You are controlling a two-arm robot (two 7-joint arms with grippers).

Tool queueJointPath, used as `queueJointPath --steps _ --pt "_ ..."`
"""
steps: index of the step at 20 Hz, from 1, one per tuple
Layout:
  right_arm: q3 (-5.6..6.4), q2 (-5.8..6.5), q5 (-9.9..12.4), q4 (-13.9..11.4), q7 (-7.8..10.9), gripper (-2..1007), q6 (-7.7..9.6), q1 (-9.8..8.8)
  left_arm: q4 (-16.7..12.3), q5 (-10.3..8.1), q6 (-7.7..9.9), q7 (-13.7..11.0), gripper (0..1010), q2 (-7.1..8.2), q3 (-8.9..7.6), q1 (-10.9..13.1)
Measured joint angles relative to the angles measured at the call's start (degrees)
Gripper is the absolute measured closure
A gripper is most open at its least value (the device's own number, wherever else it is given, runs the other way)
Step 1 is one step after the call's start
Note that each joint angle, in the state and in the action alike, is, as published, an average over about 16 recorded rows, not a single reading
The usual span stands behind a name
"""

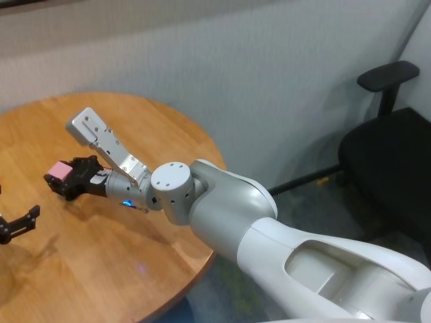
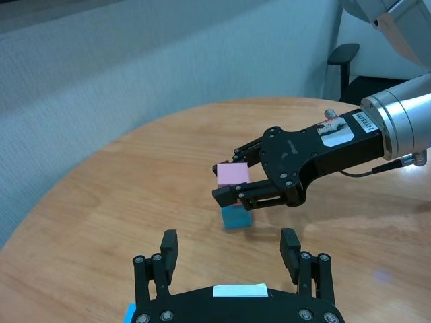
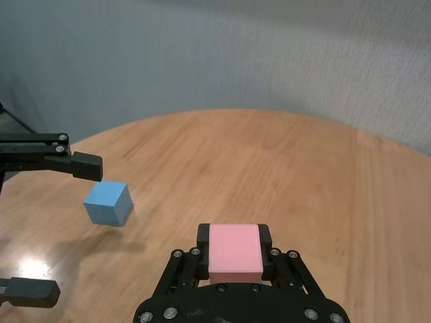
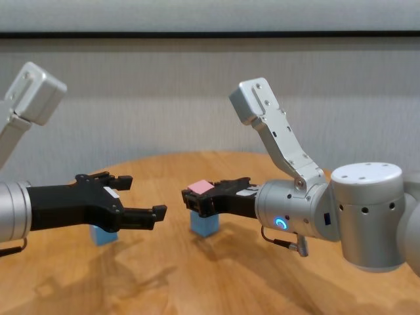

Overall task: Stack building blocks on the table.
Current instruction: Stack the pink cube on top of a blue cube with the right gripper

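- Hovering spread and empty over the desk (image 4: 216,289), the left hand (image 4: 134,197) should stay clear.
- Clenched on the pink block (image 2: 233,175), the right hand (image 2: 229,183) seems above one blue block (image 2: 236,217); square up before lowering.

No legible text, brand or number appears in any view. The right hand (image 2: 232,188) carries a white label (image 2: 339,130) with dark and red print, too small to read. The left hand (image 2: 232,252) carries a blank white label strip (image 2: 240,291). A blue ring-shaped indicator light (image 4: 281,223) glows on the right wrist.
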Motion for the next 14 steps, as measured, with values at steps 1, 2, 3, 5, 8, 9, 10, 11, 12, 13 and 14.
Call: queueJointPath --steps 1,2,3,5,8,9,10,11,12,13,14 --pt "0.07 -0.04 -0.1 0.18 0.01 633 -0.08 0.06 0.0 0.0 0.0 0.0 10 0.0 0.0 0.0" --pt "0.15 -0.08 -0.2 0.35 0.02 633 -0.15 0.12 0.0 0.0 0.0 0.0 10 0.0 0.0 0.0" --pt "0.22 -0.12 -0.3 0.52 0.02 633 -0.23 0.18 0.0 0.0 0.0 0.0 10 0.0 0.0 0.0" --pt "0.35 -0.2 -0.48 0.88 0.03 633 -0.37 0.31 0.0 0.0 0.0 0.0 10 0.0 0.0 0.0" --pt "0.55 -0.35 -0.72 1.53 0.08 633 -0.62 0.54 0.0 0.0 0.0 0.0 10 0.0 0.0 0.0" --pt "0.62 -0.41 -0.8 1.81 0.11 633 -0.73 0.64 0.0 0.0 0.0 0.0 10 0.0 0.0 0.0" --pt "0.68 -0.48 -0.86 2.1 0.14 633 -0.84 0.75 0.0 0.0 0.0 0.0 10 0.0 0.0 0.0" --pt "0.74 -0.54 -0.92 2.39 0.17 632 -0.95 0.86 0.0 0.0 0.0 0.0 10 0.0 0.0 0.0" --pt "0.8 -0.61 -0.98 2.68 0.19 632 -1.06 0.96 0.0 0.0 0.0 0.0 10 0.0 0.0 0.0" --pt "0.86 -0.67 -1.03 2.93 0.22 632 -1.16 1.06 0.0 0.0 0.0 0.0 10 0.0 0.0 0.0" --pt "0.91 -0.72 -1.07 3.16 0.27 632 -1.25 1.15 0.0 0.0 0.0 0.0 10 0.0 0.0 0.0"
